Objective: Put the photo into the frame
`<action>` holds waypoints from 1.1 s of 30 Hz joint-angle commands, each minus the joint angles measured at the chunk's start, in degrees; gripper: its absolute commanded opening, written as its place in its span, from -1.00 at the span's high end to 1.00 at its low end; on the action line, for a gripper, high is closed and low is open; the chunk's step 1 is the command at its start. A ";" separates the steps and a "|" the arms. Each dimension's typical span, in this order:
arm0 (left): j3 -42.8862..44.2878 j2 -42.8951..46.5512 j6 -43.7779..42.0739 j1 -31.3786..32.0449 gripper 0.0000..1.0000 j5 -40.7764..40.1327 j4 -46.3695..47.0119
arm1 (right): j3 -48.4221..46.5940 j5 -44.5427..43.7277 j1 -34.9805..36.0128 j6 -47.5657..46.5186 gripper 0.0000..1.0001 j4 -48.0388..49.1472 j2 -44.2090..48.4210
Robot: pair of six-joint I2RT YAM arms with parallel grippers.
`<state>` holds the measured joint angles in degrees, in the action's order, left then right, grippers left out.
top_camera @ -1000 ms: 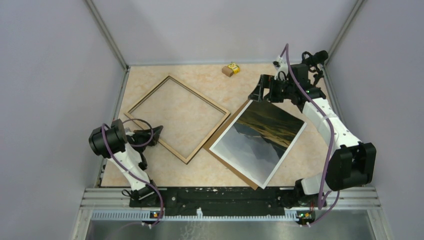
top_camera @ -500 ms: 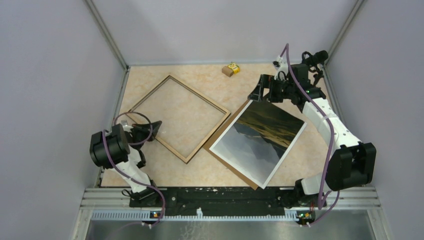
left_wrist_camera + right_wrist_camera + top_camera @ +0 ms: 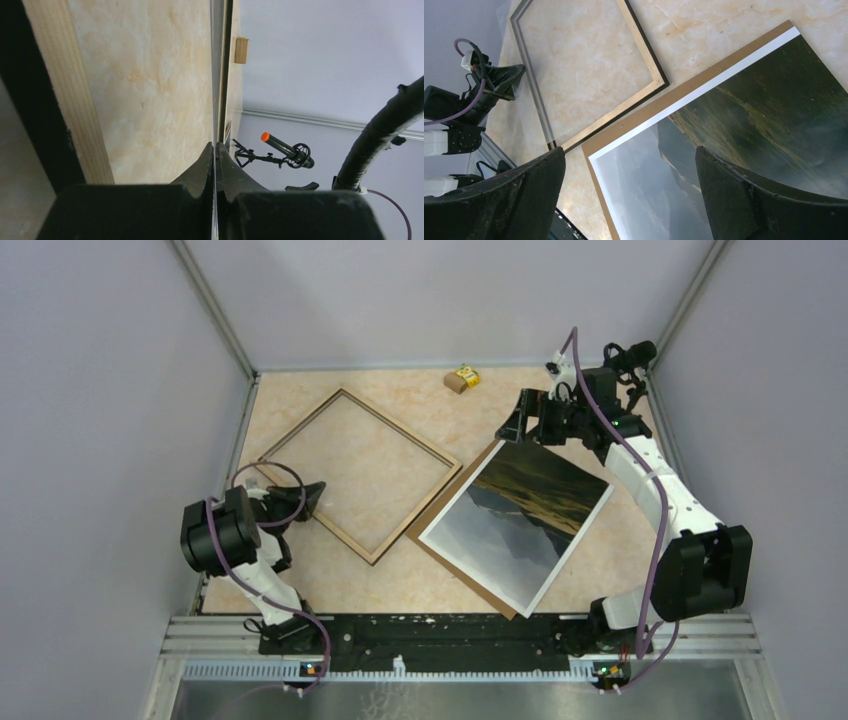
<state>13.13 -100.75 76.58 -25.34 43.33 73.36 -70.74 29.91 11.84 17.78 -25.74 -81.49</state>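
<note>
Photo point(image 3: 520, 520): flat on brown backing board point(image 3: 704, 79), right side of desk point(image 3: 400, 580), beside frame point(image 3: 400, 428). Right gripper point(image 3: 522, 420) jaws wide apart, empty, above photo's far corner. Left gripper point(image 3: 215, 146) jaws pinched on thin clear pane point(image 3: 216, 100).

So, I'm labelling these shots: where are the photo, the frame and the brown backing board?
the photo point(image 3: 515, 520), top external view, middle of the print.
the frame point(image 3: 400, 429), top external view, upper-right rail.
the backing board point(image 3: 674, 98), right wrist view, bare brown strip.

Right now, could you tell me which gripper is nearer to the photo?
Right. The right gripper hovers open above the far corner of the photo; the left gripper sits over the frame, at its near-left edge.
</note>
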 commanded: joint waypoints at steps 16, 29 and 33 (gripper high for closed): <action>4.93 7.30 -8.41 1.79 0.02 -2.71 -21.94 | 0.11 1.03 -0.05 -0.03 -0.97 2.23 1.49; 13.27 10.63 -17.09 1.95 -0.68 -3.45 -46.21 | 0.02 1.29 -0.06 0.06 -0.97 2.27 1.55; 17.28 11.70 -20.95 2.61 -0.81 -5.78 -56.67 | -0.01 1.20 -0.06 0.06 -0.97 2.27 1.77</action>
<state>27.16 -90.76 62.13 -23.31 41.12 29.12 -70.48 30.15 11.84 17.78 -25.30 -81.49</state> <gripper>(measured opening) 0.879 0.985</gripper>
